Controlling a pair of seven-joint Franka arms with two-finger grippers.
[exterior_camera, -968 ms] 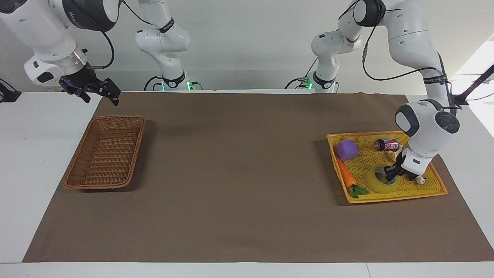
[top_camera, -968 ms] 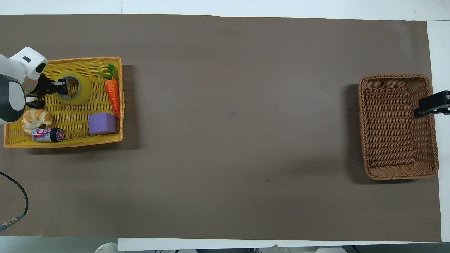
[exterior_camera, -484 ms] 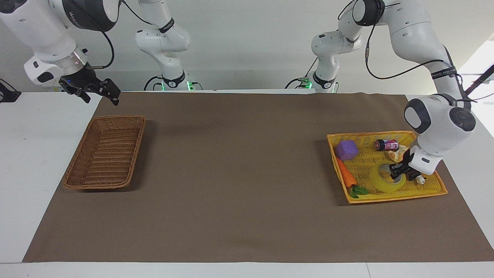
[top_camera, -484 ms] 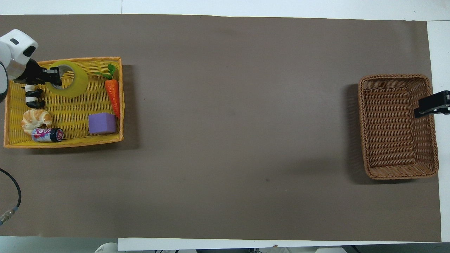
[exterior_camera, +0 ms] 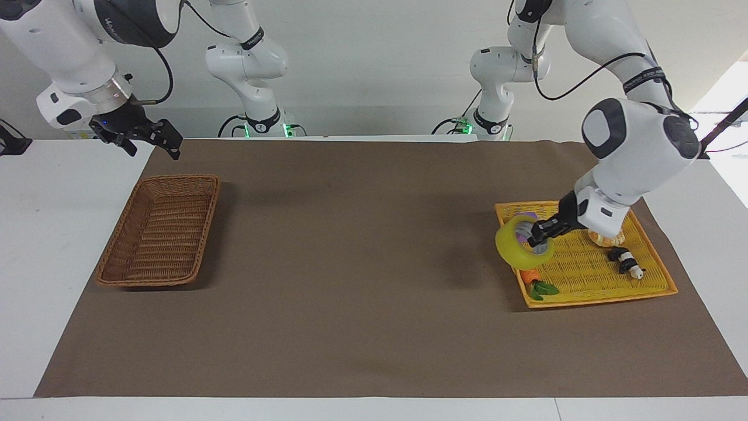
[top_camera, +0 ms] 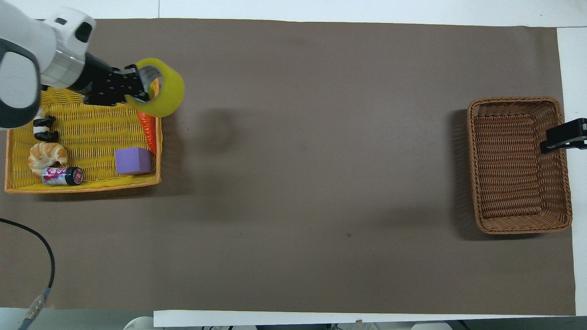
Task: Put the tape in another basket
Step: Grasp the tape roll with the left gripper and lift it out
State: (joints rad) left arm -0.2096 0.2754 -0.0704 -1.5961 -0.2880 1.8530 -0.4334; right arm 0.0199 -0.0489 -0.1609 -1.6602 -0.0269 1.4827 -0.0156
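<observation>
- Brown matting is covering the white table, with a basket lying at each end.
- At the left arm's end, the left gripper is pinching the tape, one finger inside the core and one outside.
- Half a second ago the tape was hanging low inside the yellow basket; now it is riding tilted in the air over that basket's rim, on the side facing the table's middle.
- In the overhead view the tape is partly covering the carrot, while the purple block, can and croissant are lying as before.
- The dark brown basket is sitting where it was, nothing inside.
- The right gripper is waiting unmoved, fingers spread, high above that basket.
</observation>
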